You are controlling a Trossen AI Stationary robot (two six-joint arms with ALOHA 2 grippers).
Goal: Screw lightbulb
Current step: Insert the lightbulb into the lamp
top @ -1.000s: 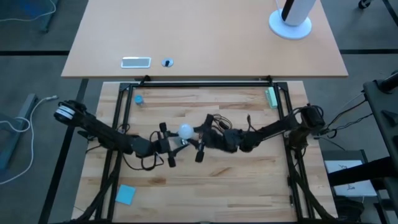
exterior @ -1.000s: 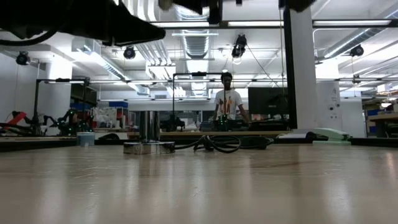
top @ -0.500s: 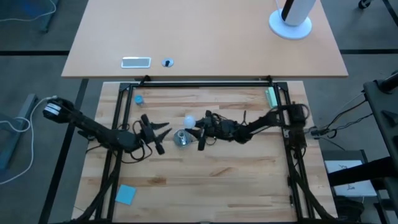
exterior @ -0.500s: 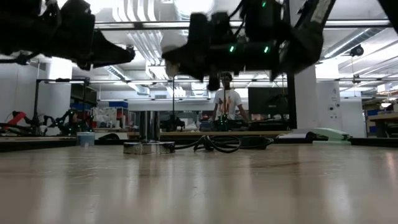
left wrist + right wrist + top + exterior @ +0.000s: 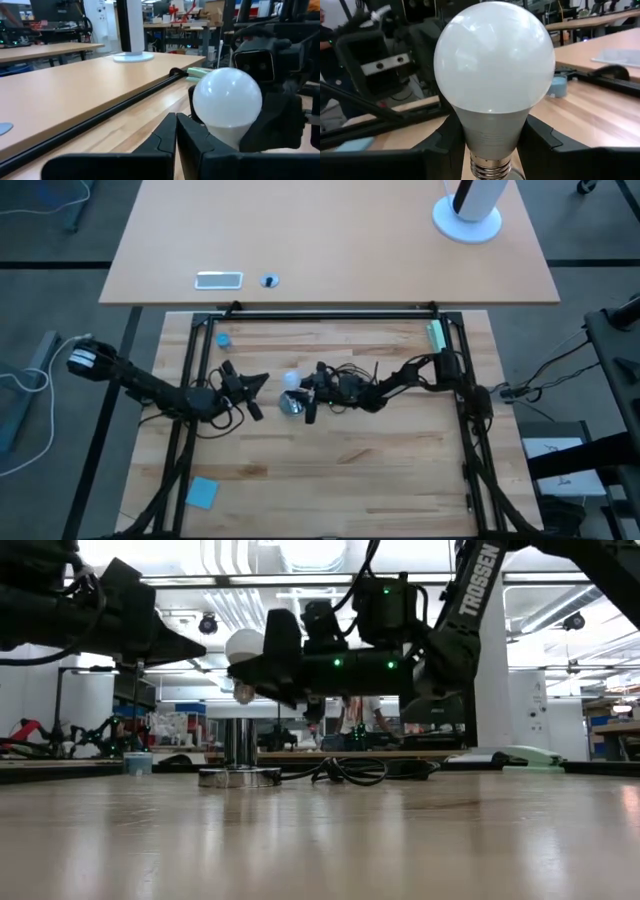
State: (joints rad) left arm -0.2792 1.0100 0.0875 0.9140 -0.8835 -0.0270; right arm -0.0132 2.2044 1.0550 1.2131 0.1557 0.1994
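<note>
The white frosted lightbulb (image 5: 494,65) sits between the fingers of my right gripper (image 5: 492,142), globe up and silvery screw base (image 5: 490,170) down. In the low view the lightbulb (image 5: 243,645) hangs above the round silver socket disc (image 5: 238,777), which rests flat on the table with its black cord (image 5: 345,772) behind it. In the high view the lightbulb (image 5: 291,380) lies just on the far side of the socket disc (image 5: 290,405). My left gripper (image 5: 255,383) is shut and empty, a short way to the lightbulb's left, pointing at it. My right gripper pinches the lightbulb's pale neck (image 5: 492,127), just below the globe, between its two fingers (image 5: 445,137). The fingers come in about level from the table's right. The lightbulb stands upright in the hold, lifted clear of the table and the socket.
A small blue cap (image 5: 222,338) lies at the far left of the wooden top, a blue square (image 5: 201,492) at the near left and a green piece (image 5: 436,335) at the far right. A black frame rail (image 5: 330,312) bounds the far edge.
My left gripper has drawn back toward the table's left edge, away from the lightbulb, and shut on nothing. My right gripper has come down and gone toward the table's left with the lightbulb, which now hangs above the socket disc.
</note>
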